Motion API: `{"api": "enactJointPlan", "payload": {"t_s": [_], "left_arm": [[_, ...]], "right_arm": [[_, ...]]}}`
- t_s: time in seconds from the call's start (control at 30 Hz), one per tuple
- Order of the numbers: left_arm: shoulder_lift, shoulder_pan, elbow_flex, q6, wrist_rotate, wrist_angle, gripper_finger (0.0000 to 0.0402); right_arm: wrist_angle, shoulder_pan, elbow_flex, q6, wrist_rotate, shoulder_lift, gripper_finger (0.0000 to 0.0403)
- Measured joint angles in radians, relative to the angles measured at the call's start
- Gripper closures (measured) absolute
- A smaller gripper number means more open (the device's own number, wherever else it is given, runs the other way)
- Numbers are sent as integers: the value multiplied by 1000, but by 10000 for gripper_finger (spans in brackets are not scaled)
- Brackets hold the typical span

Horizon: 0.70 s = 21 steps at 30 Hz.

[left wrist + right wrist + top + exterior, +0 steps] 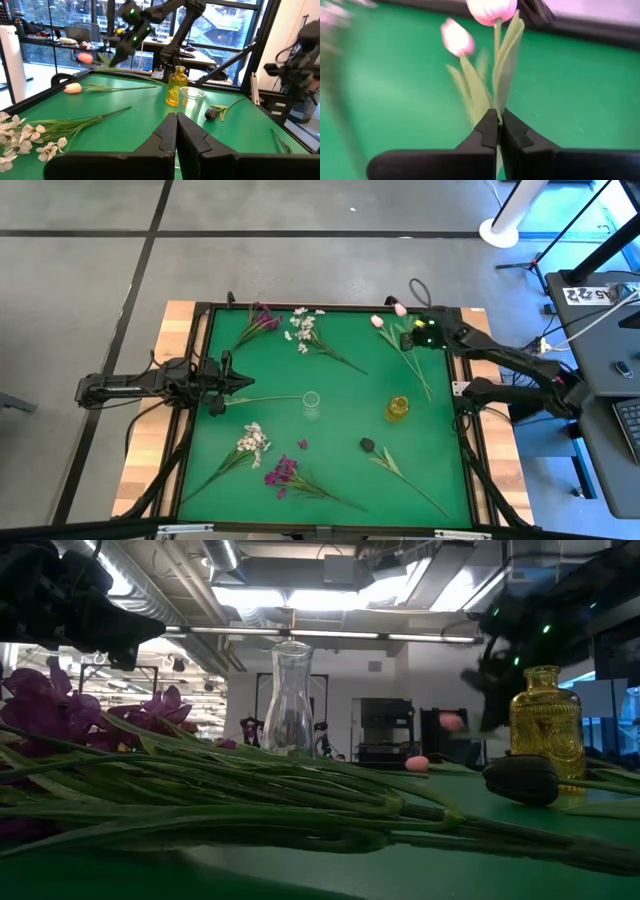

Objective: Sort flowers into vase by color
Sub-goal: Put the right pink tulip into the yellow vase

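Tulip (490, 10) stem sits pinched in the right gripper (496, 122) at the frame's upper right; so thin, it may slip or twist when lifted.

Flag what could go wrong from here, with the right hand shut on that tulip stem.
The right hand pinches a pink tulip by its thin stem high up, so the lower end may swing or slip. A second tulip lies right alongside and could get dragged. The yellow vase has a narrow neck, so threading the stem might tip it.
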<state>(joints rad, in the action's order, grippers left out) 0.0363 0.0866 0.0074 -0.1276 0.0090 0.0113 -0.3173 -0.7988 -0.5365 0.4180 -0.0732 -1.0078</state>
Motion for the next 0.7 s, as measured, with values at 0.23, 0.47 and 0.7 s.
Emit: {"api": "enactJointPlan", "payload": {"t_s": [0.23,0.47,0.7], "left_arm": [[0,0,0,0,0,0,401],[0,0,0,0,0,0,401],[0,0,0,0,0,0,401]], "right_arm": [[36,0,-24,-1,181,295,401],[150,1,-57,-6,367,552,402],[165,1,-45,27,415,730,402]]}}
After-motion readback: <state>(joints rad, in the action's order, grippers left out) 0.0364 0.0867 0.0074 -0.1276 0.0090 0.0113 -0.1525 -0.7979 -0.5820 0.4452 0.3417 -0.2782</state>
